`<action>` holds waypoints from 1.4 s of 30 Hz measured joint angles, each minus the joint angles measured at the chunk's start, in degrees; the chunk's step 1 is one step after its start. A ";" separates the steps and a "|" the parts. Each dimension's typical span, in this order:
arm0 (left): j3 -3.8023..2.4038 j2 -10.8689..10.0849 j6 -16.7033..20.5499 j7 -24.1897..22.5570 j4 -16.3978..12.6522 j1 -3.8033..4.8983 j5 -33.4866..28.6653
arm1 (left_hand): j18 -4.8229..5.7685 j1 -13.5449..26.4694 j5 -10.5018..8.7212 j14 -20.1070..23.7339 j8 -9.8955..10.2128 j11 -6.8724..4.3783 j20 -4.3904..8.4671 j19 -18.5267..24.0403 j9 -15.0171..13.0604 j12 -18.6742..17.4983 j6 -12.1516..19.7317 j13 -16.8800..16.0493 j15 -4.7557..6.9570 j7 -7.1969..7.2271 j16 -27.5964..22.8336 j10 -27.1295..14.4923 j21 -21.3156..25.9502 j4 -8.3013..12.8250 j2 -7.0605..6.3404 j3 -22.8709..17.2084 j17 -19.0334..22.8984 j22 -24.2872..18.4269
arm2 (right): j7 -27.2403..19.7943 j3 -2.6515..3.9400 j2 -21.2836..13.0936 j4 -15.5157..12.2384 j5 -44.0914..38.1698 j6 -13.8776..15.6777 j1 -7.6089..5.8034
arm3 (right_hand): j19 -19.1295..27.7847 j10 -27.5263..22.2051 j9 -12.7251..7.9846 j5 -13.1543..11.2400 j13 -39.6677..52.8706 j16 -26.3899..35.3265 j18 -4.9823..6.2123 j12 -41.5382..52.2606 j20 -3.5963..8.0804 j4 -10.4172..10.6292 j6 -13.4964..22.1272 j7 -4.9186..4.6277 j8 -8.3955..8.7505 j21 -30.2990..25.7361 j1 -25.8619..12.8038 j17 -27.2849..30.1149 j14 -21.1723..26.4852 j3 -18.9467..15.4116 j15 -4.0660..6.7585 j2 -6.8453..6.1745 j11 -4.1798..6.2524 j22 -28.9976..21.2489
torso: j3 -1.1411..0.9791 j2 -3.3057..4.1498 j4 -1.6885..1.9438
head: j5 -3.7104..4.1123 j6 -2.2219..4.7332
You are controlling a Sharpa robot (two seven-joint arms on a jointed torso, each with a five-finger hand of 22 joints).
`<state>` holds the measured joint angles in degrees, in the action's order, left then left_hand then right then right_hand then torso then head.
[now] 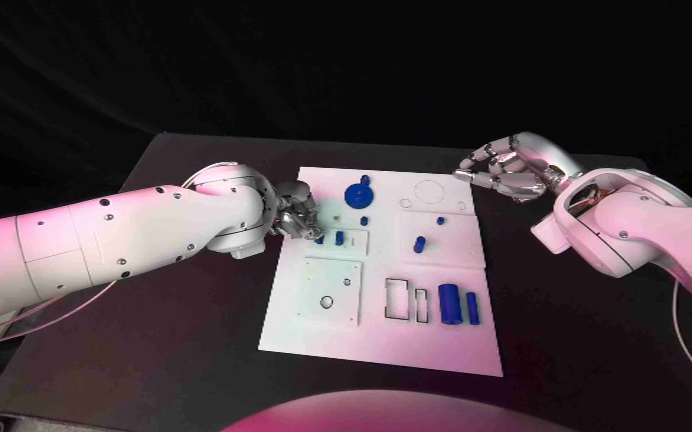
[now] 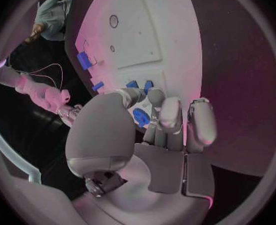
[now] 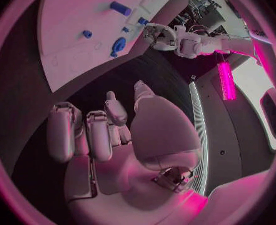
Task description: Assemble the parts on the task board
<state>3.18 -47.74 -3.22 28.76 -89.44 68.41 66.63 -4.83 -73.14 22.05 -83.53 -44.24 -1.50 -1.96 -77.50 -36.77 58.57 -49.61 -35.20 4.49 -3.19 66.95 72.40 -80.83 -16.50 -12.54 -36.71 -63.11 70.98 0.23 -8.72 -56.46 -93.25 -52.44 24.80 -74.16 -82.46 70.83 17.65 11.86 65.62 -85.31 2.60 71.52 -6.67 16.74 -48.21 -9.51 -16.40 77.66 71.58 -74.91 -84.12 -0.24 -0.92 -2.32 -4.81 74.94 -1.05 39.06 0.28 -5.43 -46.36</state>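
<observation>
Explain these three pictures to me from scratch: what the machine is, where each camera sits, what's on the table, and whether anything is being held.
This is a robot with two white arms, each ending in a silver many-fingered hand. The square picture looks down from its head onto a black table. The two round pictures come from fisheye cameras at its wrists, looking out over each hand.

On the table lies a white task board carrying small blue parts: a round disc-like part toward the far end, two cylinders side by side nearer the robot, and a few small pegs between.

The left hand sits at the board's left edge, fingers curled near a small part; whether it grips anything is unclear. The right hand hangs beyond the board's far right corner, fingers curled, holding nothing.
</observation>
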 measured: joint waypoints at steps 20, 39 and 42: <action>0.01 0.74 -0.26 0.15 0.83 0.00 -0.12 | 0.00 2.23 -0.10 0.00 -0.73 -0.24 0.00 0.00 -0.47 0.00 -0.25 0.03 0.00 0.37 0.00 0.43 0.00 0.05 -0.88 -2.12 0.01 0.06 | -0.01 0.00 -0.05 -0.02 0.00 0.01 0.01 | 0.00 0.00 0.00 0.00 -0.07 0.00 0.00 0.00 0.00 0.00 0.00 0.00 0.01 0.00 -0.26 0.00 0.00 0.00 0.00 0.22 0.00 -0.02 | -0.03 0.01 -0.04 | 0.07 -0.05; 0.00 1.66 -0.96 0.27 2.30 0.02 -0.59 | 0.00 5.57 -0.11 -0.01 -1.23 -0.62 0.41 -0.41 -0.26 0.52 -1.12 -0.60 0.42 1.16 0.00 0.84 0.00 1.28 -1.70 -3.65 0.01 0.11 | -0.03 0.00 -0.08 0.02 0.01 0.01 0.02 | 0.21 0.00 -0.01 0.23 -0.12 0.00 0.00 0.00 0.21 0.08 0.00 0.00 0.02 0.00 -0.25 0.00 0.00 -0.24 0.00 0.21 0.00 -0.03 | -0.05 -0.01 -0.03 | 0.32 -0.07; 0.04 1.70 -1.04 0.28 2.34 -0.01 -0.65 | 0.00 6.29 -0.11 -0.01 -1.24 -0.84 0.41 -0.41 -0.21 0.65 -1.63 -0.77 0.43 1.67 0.00 1.06 0.00 0.17 -1.77 -2.31 -0.03 0.17 | -0.04 0.00 -0.09 0.02 0.01 0.01 0.02 | 0.21 0.00 -0.04 0.23 -0.12 0.00 0.00 0.00 0.21 0.01 0.00 0.00 0.02 0.00 -0.25 0.00 0.00 -0.31 0.00 0.21 0.00 -0.03 | -0.07 -0.01 -0.03 | 0.37 -0.07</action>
<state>3.22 -46.05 -4.26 29.04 -87.10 68.40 65.98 -4.83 -66.85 21.94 -83.54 -45.48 -2.35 -1.54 -77.91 -36.99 59.22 -51.24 -35.96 4.92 -1.53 66.95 73.45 -80.83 -16.33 -14.31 -39.02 -63.14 71.15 0.19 -8.72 -56.56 -93.22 -52.43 24.82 -74.14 -82.24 70.83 17.61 12.10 65.50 -85.31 2.60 71.52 -6.46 16.75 -48.21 -9.51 -16.38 77.66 71.33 -74.91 -84.12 -0.55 -0.92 -2.11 -4.81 74.91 -1.12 39.05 0.25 -5.05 -46.43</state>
